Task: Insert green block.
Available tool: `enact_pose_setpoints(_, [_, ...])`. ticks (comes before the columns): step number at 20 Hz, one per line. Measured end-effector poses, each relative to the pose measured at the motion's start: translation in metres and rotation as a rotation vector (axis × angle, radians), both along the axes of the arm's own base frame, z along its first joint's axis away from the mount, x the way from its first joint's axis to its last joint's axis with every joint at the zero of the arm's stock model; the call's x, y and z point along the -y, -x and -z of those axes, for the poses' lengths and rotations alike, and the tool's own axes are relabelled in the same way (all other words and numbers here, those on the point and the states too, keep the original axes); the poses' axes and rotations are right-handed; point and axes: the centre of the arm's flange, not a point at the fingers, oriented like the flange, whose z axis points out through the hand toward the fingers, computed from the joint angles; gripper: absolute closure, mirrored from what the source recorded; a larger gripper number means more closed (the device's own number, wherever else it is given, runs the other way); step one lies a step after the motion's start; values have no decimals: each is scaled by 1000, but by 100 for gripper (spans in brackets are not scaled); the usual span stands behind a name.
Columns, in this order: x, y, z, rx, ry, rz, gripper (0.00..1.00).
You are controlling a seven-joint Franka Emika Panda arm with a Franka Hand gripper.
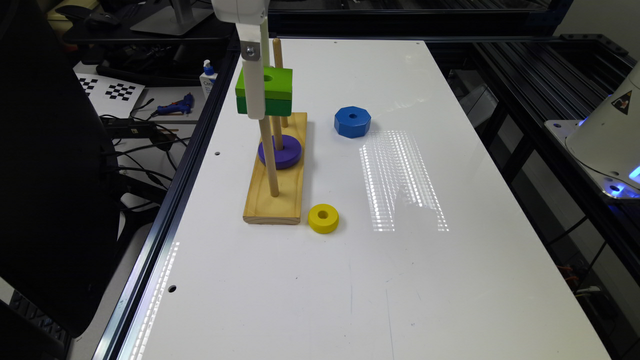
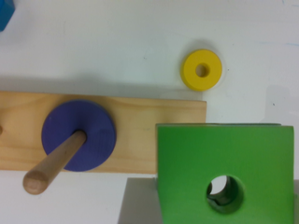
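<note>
A yellow ring (image 1: 323, 218) lies nearest on the worktop (image 1: 450, 280), beside the wooden base's (image 1: 274, 207) front corner. Above that base, the gripper (image 1: 256, 107) holds the green block (image 1: 272, 92) aloft among three pegs; a purple ring (image 1: 287, 152) sits on the middle peg (image 2: 53, 164). The blue octagonal block (image 1: 352, 121) rests beyond, toward the far edge.

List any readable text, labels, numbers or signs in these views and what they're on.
No text can be read in full.
White bottle off the table's edge: label lettering, too small and blurred.
White robot base: black triangular warning sign, a symbol with no words.
Checkerboard sheets: pattern only.
The green block and other blocks are unmarked.
</note>
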Motion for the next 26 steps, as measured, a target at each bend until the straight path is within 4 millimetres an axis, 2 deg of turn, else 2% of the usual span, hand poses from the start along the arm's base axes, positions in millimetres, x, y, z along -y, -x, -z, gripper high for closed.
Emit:
enact_pose_setpoints(22, [-1,-1,3,-4,0,-1,100])
enact_pose_setpoints(26, [-14,2,2,-4,-2,-1,100])
